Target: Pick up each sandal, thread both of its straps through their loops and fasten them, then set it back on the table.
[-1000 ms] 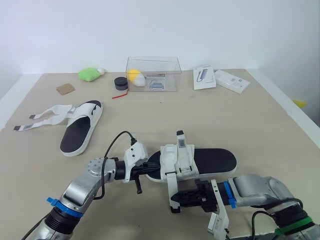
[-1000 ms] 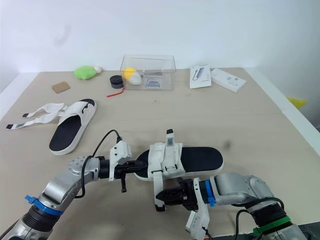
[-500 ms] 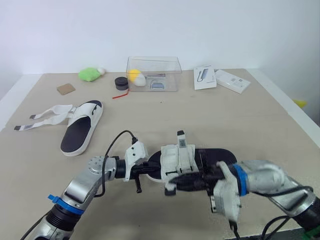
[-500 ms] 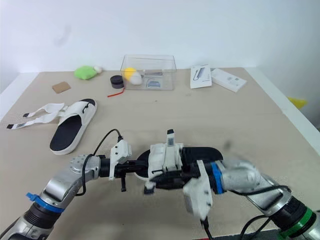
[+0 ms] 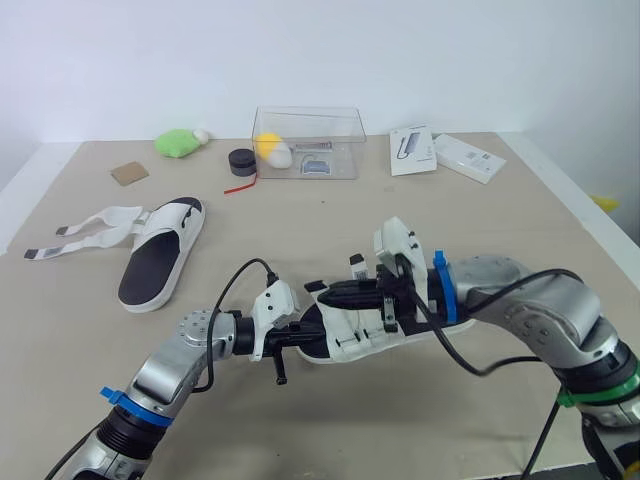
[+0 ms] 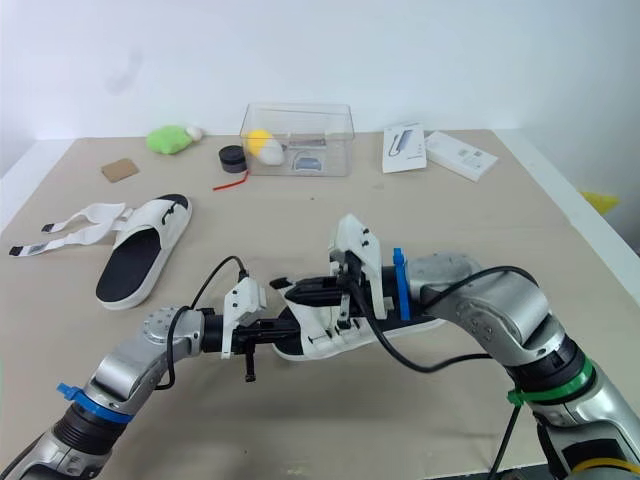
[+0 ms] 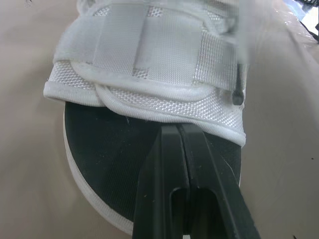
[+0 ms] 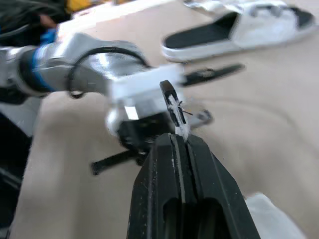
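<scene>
- Two sandals in stock, white mesh uppers over black footbeds, both on the beige table (image 5: pixel 470 210).
- Near sandal (image 5: pixel 352 330): front and centre, between the two arms, tilted a little; whether its sole touches the table cannot be told.
- Far sandal (image 5: pixel 160 262): flat on the table to the robot's left, well apart from the near one, with its loose straps (image 5: pixel 85 230) trailing outward, unfastened.
- Left gripper (image 7: pixel 175 128): fingers pressed together, tips lying on the near sandal's black footbed just short of the strap band. They pin rather than pinch, as far as the wrist view shows.
- Right gripper (image 8: pixel 177 137): reaching across the top of the near sandal, fingers closed on a thin white strap end (image 8: pixel 173 102) with a dark tip.
- Handling, sole: judged light and springy, likely foam, so it may skid or tip under a sideways pull. It is best steadied at the open footbed or the rim of the sole, clear of the straps.
- Handling, straps: soft woven mesh that is floppy and will fold or twist if taken mid-length. The firmer tip is the sensible hold for feeding through a loop.
- Handling, fastening: the patches on the band look like hook-and-loop. They may snag early, so keep the strap lifted off them until it is through.
- Step in hand, by judgement: threading or fastening on the near sandal, with the far sandal not yet begun.
</scene>
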You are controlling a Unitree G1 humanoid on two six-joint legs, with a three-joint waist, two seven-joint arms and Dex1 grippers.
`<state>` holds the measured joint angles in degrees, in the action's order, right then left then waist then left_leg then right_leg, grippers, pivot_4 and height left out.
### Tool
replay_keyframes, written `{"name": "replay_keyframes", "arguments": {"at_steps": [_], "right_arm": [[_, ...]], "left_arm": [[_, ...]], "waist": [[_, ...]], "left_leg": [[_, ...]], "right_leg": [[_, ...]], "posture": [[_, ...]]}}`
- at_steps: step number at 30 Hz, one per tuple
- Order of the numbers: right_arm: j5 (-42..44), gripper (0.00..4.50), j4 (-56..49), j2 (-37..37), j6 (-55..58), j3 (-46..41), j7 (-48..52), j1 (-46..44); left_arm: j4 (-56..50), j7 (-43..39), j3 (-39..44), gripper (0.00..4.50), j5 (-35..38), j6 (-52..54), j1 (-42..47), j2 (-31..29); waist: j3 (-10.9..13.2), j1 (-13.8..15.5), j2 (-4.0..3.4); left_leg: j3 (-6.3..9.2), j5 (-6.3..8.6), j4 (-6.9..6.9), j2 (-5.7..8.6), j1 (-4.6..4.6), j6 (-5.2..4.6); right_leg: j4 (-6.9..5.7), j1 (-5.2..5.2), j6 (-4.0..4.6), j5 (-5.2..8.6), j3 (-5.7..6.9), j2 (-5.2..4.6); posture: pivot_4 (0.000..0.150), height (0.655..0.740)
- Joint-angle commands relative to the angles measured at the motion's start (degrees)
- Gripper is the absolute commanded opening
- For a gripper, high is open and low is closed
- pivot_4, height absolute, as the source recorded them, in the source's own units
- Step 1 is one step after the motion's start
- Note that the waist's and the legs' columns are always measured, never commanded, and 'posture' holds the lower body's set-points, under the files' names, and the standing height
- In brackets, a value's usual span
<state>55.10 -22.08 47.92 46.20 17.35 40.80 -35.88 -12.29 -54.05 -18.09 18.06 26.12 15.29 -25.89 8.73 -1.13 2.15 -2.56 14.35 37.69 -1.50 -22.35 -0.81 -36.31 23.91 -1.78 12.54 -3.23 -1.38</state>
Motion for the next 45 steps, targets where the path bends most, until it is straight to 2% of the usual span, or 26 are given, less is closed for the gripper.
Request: {"name": "replay_keyframes", "arguments": {"at_steps": [1,22,45], "right_arm": [[2.67,0.03,3.71,-2.93,6.58,-5.4,-3.99,-3.55],[-11.48,0.03,12.61,-10.58,15.26,-7.72,-6.73,-7.14],[-21.72,0.03,10.55,-11.63,13.59,-4.14,-3.02,-7.44]], "left_arm": [[1.97,0.72,-1.92,0.0,-1.84,1.34,-1.29,-0.37],[3.17,0.33,-2.24,0.0,-2.02,0.72,-0.35,-0.01],[3.97,0.78,-2.73,0.0,-1.76,-0.17,0.03,0.14]], "waist": [[0.0,-0.04,0.0],[-0.01,-0.13,-0.01],[-0.01,-0.16,-0.01]], "left_leg": [[0.0,0.0,0.01,0.0,0.0,-0.01],[-0.11,-0.07,0.28,-0.03,-0.09,-0.11],[-0.31,-0.1,0.34,-0.04,-0.11,-0.16]], "right_leg": [[0.0,0.0,-0.08,0.06,0.0,0.01],[0.0,0.05,-0.07,-0.1,-0.11,0.09],[0.01,0.12,-0.12,-0.19,-0.28,0.08]], "posture": [[0.15,0.74],[0.15,0.74],[0.15,0.74]]}}
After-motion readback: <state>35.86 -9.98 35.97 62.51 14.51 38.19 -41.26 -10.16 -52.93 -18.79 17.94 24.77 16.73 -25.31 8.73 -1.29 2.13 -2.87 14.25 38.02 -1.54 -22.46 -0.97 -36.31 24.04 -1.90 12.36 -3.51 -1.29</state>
